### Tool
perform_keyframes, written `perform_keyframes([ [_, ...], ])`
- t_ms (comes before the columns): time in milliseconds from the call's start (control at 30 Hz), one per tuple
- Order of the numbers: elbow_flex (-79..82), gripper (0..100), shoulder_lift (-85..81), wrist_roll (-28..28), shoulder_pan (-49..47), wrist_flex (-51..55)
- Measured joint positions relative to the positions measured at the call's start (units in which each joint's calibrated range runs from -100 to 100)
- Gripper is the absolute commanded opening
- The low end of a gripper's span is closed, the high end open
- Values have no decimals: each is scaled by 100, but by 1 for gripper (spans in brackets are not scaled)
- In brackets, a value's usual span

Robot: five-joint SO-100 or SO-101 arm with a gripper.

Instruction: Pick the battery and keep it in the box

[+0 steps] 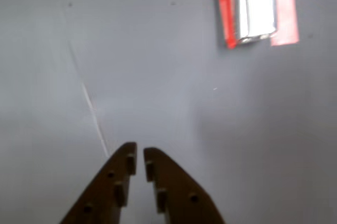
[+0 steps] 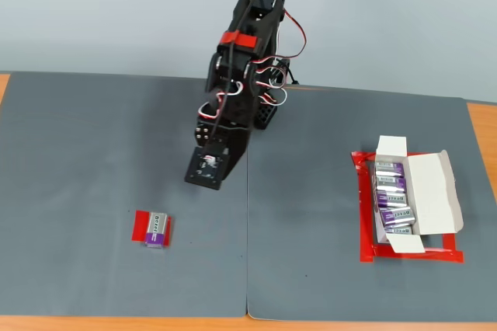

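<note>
- Battery (image 2: pixel 156 229): lies flat on a red tape marker (image 2: pixel 140 226) on the grey worktop (image 2: pixel 78 152), at lower left in the fixed view. In the wrist view it sits at the upper right, cut off by the top edge, with red tape showing on both long sides.
- Box (image 2: pixel 431 191): white carton, flaps open, at the right of the fixed view inside a red tape outline (image 2: pixel 411 255), well apart from the loose battery. Five similar batteries (image 2: pixel 392 199) already lie in a row inside it.
- Jaws: the gripper (image 1: pixel 140 155) holds nothing. The two brown fingers stand nearly closed, with only a narrow gap between the tips.
- Arm pose: the arm (image 2: pixel 233 106) is folded forward from its base at the rear centre of the worktop, wrist pitched down. The gripper hangs above bare mat, up and to the right of the battery in the fixed view, not touching it.
- Step in hand, judged: approach to the pick.
- Recommended procedure:
  - Open the jaws wider than the battery's narrow side before descending.
  - Swing the arm until the battery is centred between the fingertips in the wrist view.
  - Align the jaws across the long sides, then lower and close.
- Risk: descending with the jaws nearly closed is likely to push the battery off its marker.
</note>
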Motion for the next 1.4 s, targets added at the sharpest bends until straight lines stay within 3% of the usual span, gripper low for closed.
perform_keyframes([
  [267,-808,2,1011,396,486,-121],
  [667,-1383,2,2897,1148,965,-1882],
  [1100,-2003,3,4036,1250,1046,-2073],
  [1400,-2084,22,4282,1250,1039,-2073],
])
